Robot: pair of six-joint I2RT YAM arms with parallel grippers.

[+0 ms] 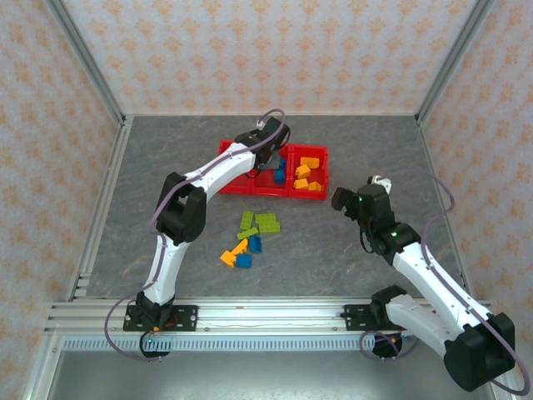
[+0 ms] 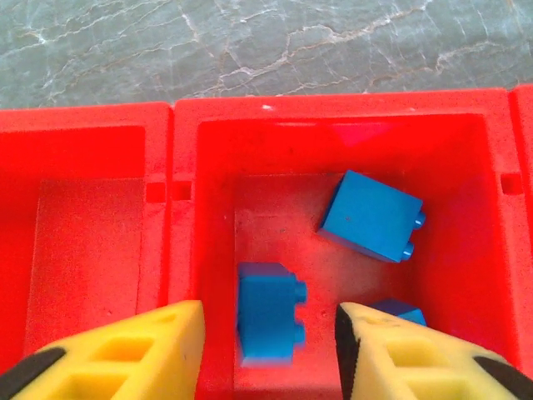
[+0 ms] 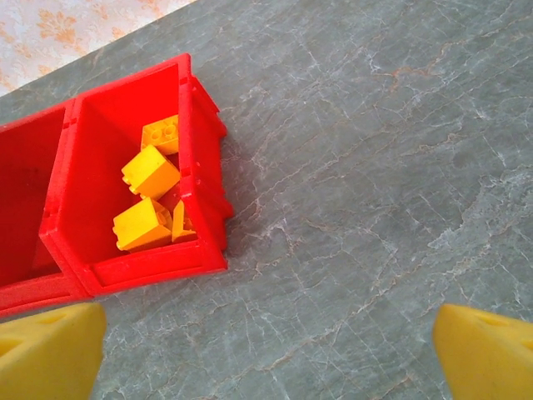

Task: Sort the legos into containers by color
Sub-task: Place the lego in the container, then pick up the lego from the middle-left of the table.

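My left gripper [image 2: 268, 318] hangs over the red tray's [image 2: 333, 107] middle compartment, jaws apart. A blurred blue brick [image 2: 266, 325] sits between the fingers, touching neither. My right gripper [image 3: 271, 337] gapes wide over the grey table [image 3: 375, 167], with orange bricks [image 3: 150, 196] in the end compartment, upper left. Loose legos [image 1: 250, 236] lie mid-frame in the top view.

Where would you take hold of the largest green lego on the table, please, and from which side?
Come from straight above and close across its two long sides, far and near. The green lego lies flat and wide, and a smaller green one sits close on its left, so the short ends look crowded.
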